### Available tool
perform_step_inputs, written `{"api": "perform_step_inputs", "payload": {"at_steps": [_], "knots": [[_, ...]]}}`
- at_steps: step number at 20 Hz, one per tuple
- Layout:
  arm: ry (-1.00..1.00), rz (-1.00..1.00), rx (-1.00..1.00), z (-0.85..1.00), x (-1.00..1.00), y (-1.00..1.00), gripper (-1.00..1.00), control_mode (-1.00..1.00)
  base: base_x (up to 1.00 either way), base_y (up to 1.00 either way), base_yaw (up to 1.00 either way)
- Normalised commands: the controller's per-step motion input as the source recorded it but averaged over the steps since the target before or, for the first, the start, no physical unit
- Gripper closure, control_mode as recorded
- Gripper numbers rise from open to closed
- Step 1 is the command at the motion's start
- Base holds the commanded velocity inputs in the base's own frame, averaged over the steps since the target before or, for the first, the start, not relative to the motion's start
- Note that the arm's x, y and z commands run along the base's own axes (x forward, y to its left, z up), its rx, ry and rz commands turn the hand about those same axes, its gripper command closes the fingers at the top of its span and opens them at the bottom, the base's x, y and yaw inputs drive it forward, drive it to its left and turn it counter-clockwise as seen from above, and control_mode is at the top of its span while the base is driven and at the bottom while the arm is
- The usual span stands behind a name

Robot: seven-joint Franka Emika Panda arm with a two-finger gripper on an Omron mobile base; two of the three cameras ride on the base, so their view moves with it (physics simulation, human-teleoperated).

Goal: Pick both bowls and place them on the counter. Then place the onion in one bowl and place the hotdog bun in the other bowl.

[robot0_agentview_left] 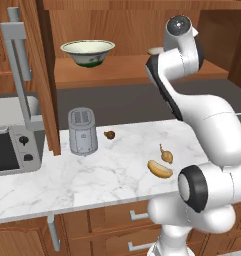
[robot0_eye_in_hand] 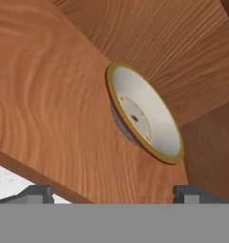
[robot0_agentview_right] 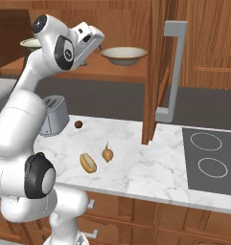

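Kitchen: marble counter (robot0_agentview_left: 92, 175), wooden cabinets (robot0_agentview_left: 137, 30), toaster (robot0_agentview_left: 82, 131), microwave (robot0_agentview_left: 12, 147), cooktop (robot0_agentview_right: 210, 160).

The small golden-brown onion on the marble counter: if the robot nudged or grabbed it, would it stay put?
Probably not. The small golden-brown round onion lies loose on the smooth white marble counter, so a push would likely roll it. It looks rigid, so it should keep its shape. Its thin pointed stem tip might make it wobble rather than roll straight.
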Motion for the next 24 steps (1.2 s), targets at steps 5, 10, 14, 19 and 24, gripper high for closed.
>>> {"api": "perform_step_inputs", "payload": {"at_steps": [5, 10, 14, 19, 24], "knots": [[0.14, 0.02, -0.02, -0.06, 0.5, -0.09, -1.0, -1.0, 0.0, 0.0, 0.0], [0.16, 0.01, -0.03, 0.0, 0.51, -0.12, -1.0, -1.0, 0.0, 0.0, 0.0], [0.15, 0.02, -0.03, -0.01, 0.57, -0.08, -1.0, -1.0, 0.0, 0.0, 0.0], [0.09, 0.05, 0.0, -0.13, 0.51, -0.11, -1.0, -1.0, 0.0, 0.0, 0.0], [0.04, 0.06, 0.0, -0.17, 0.5, -0.16, -1.0, -1.0, 0.0, 0.0, 0.0]]}}
